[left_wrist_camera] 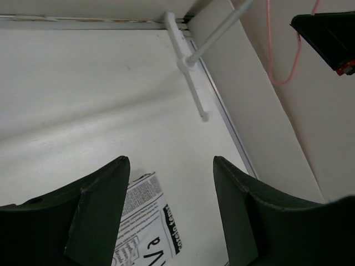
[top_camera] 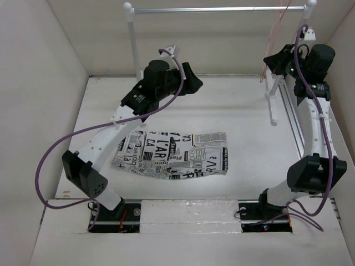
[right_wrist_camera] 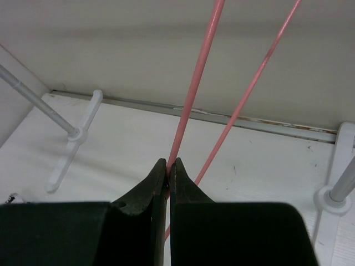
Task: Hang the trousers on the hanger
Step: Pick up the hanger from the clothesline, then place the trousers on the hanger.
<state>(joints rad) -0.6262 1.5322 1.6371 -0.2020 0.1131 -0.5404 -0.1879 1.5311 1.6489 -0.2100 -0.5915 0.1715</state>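
Observation:
The trousers (top_camera: 172,154), white cloth with black newspaper print, lie folded flat on the table in front of both arm bases; one corner (left_wrist_camera: 141,221) shows in the left wrist view. My left gripper (top_camera: 191,83) (left_wrist_camera: 171,163) hovers open above the table beyond their far edge, holding nothing. The hanger (top_camera: 265,69) (left_wrist_camera: 272,50) is a thin pink rod frame hanging at the right end of the rack. My right gripper (top_camera: 273,60) (right_wrist_camera: 168,162) is shut on one of its pink rods (right_wrist_camera: 197,83); a second rod (right_wrist_camera: 260,72) runs just to the right.
A white-posted rack with a silver crossbar (top_camera: 216,9) stands across the back of the table; its right foot (top_camera: 272,102) (left_wrist_camera: 188,66) and left foot (right_wrist_camera: 72,138) rest on the tabletop. Pale walls enclose the left, back and right sides.

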